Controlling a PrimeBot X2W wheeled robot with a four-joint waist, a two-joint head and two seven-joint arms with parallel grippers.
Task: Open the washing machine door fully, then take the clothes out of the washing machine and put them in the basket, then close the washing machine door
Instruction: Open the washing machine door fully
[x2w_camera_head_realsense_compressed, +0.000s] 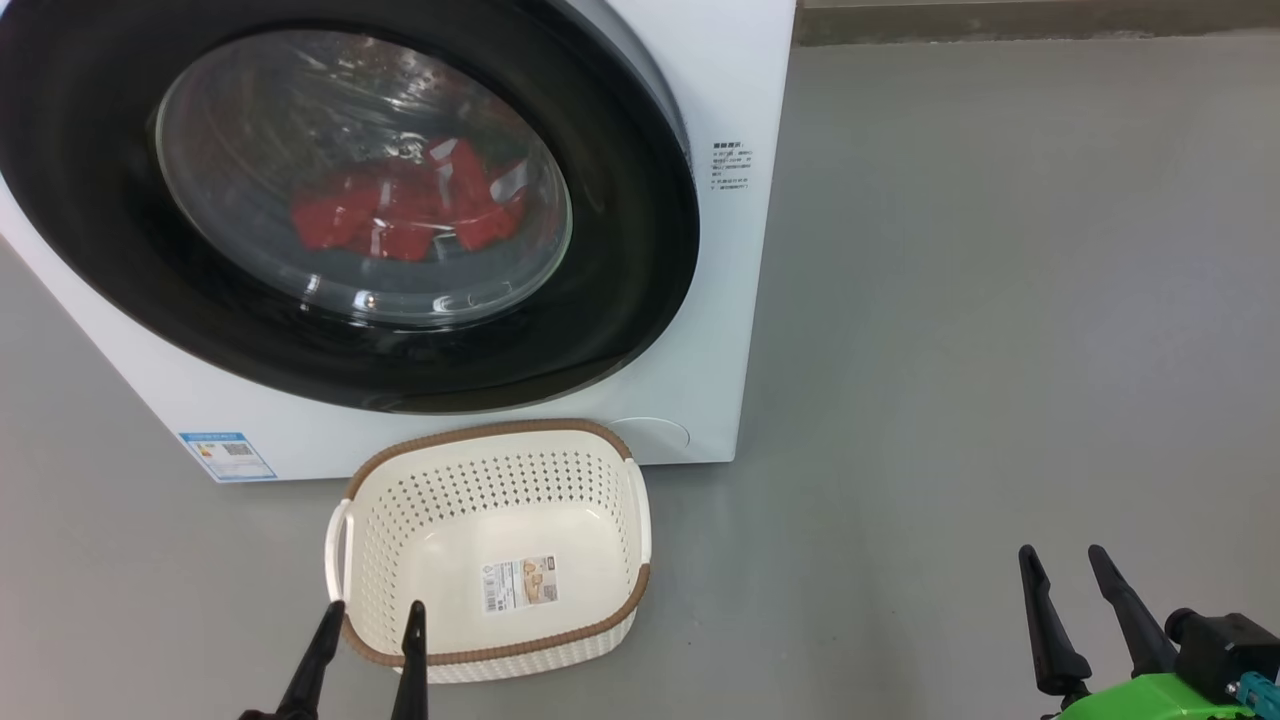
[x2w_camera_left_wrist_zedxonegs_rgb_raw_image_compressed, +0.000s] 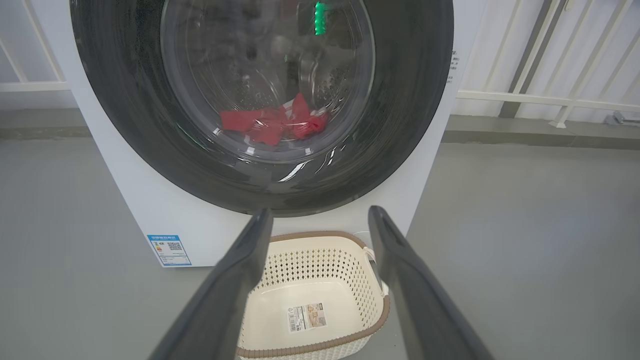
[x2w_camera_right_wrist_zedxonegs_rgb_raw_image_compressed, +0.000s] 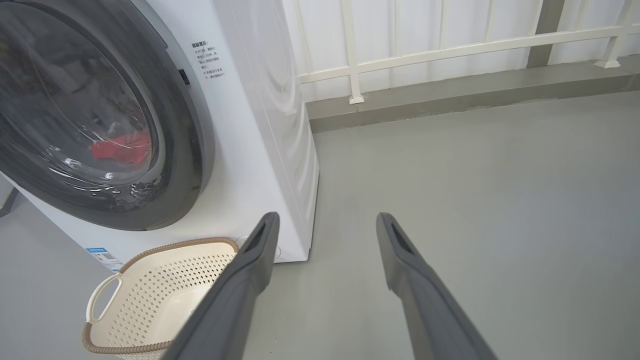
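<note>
Left hand (x2w_camera_head_realsense_compressed: 375, 608) and right hand (x2w_camera_head_realsense_compressed: 1062, 552) agape, empty; white railing (x2w_camera_right_wrist_zedxonegs_rgb_raw_image_compressed: 450, 50) beyond washing machine (x2w_camera_right_wrist_zedxonegs_rgb_raw_image_compressed: 260, 125) in wrist views

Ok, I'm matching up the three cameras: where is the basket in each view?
Head view: basket lower middle, left of centre.
Left wrist view: basket bottom centre.
Right wrist view: basket bottom left corner.
Shared landmark: the blue label, up-left of the basket everywhere.
</note>
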